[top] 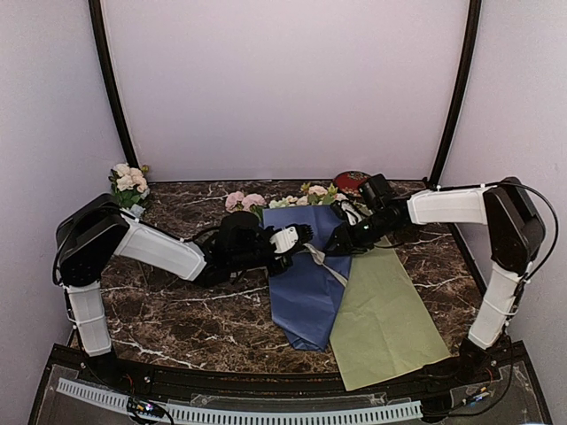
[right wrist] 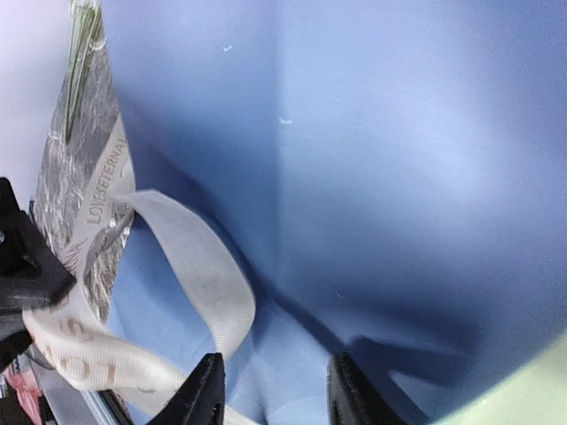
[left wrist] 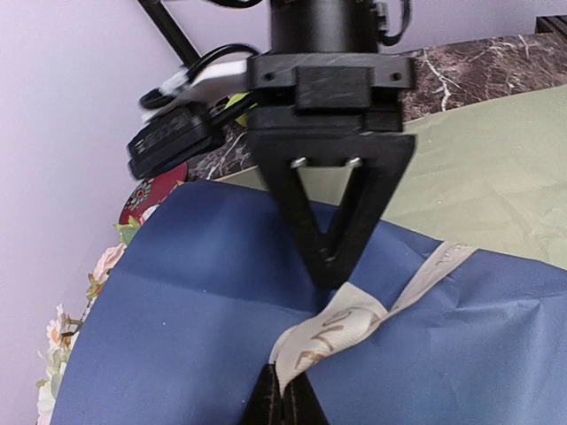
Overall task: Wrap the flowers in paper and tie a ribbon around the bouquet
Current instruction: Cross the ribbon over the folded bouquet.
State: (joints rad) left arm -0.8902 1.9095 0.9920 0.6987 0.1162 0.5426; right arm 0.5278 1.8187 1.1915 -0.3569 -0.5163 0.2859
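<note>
The bouquet lies mid-table as a dark blue paper (top: 306, 292) cone, with the pink and cream flowers (top: 244, 201) poking out at its far end. A cream lettered ribbon (left wrist: 354, 319) crosses the paper. My left gripper (left wrist: 285, 394) is shut on a folded end of the ribbon, just above the paper. My right gripper (right wrist: 276, 390) is open right over the blue paper (right wrist: 399, 177). A loop of ribbon (right wrist: 204, 274) curls beside its left finger, and nothing sits between the fingers. In the top view the two grippers (top: 306, 233) (top: 347, 239) face each other over the bouquet.
A yellow-green sheet (top: 390, 328) lies under and to the right of the bouquet, reaching the table's near edge. A second bunch of flowers (top: 129, 181) stands at the far left corner. A red object (top: 350, 180) sits by the back wall behind the right gripper.
</note>
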